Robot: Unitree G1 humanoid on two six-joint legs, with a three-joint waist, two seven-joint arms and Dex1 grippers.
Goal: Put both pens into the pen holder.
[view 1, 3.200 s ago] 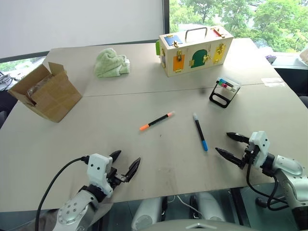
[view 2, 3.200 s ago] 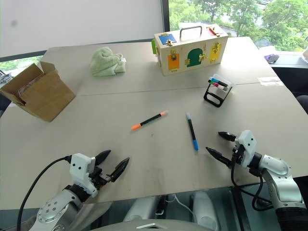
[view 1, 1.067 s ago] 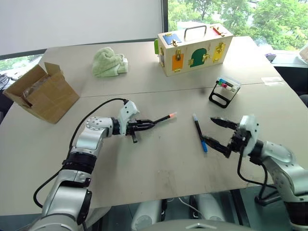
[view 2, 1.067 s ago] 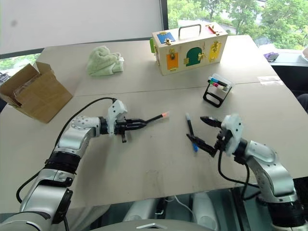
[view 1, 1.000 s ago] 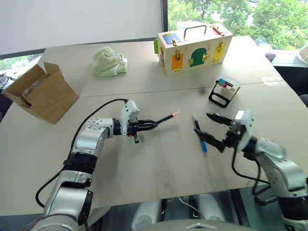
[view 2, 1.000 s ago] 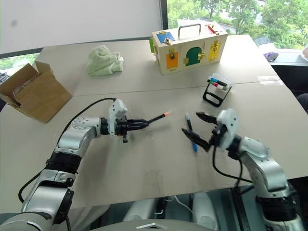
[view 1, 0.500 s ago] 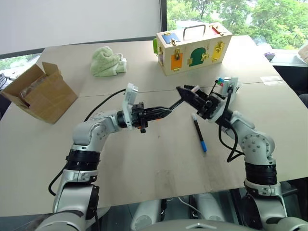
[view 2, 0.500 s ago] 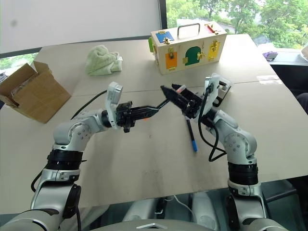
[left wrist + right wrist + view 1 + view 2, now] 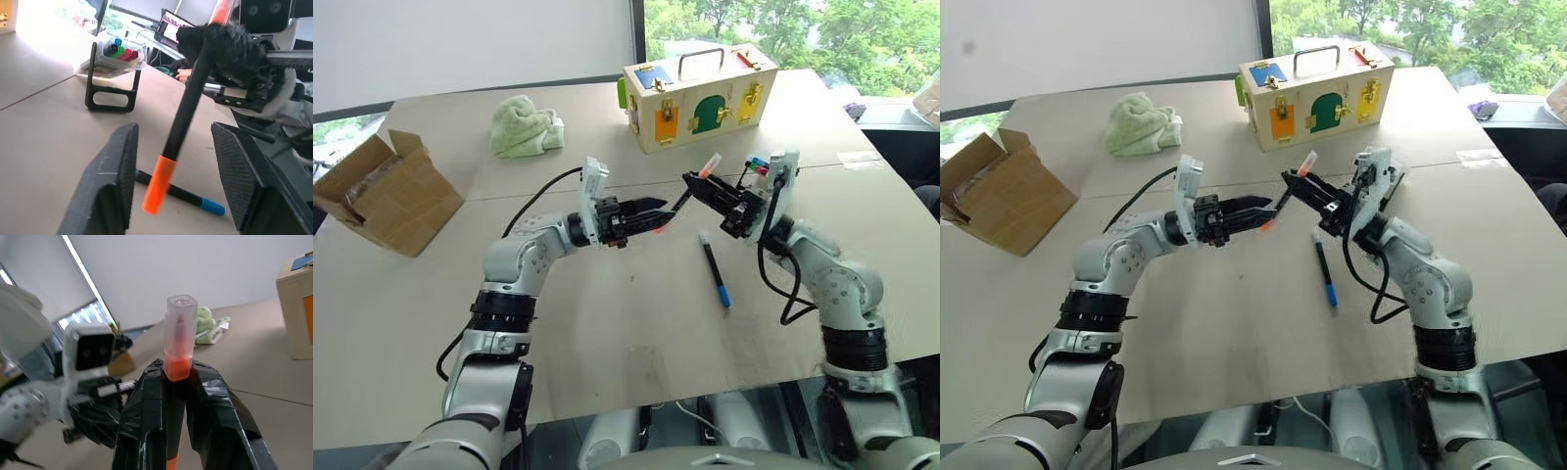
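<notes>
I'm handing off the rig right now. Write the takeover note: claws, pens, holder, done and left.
Right claw: shut on the orange-ended pen, held above the table.
Left claw: open, fingers either side of that pen's lower orange end without gripping it.
Blue-ended pen: lying on the table, below and between the arms.
Pen holder: standing behind the right arm, coloured markers in it.
Done: orange-ended pen is off the table and in the right claw.
Left: put it in the holder, then pick up and put in the blue-ended pen.

Orange-ended pen (image 9: 188, 107) between parted left hand (image 9: 168, 193) fingers (untouched), right hand (image 9: 234, 54) gripping it
</notes>
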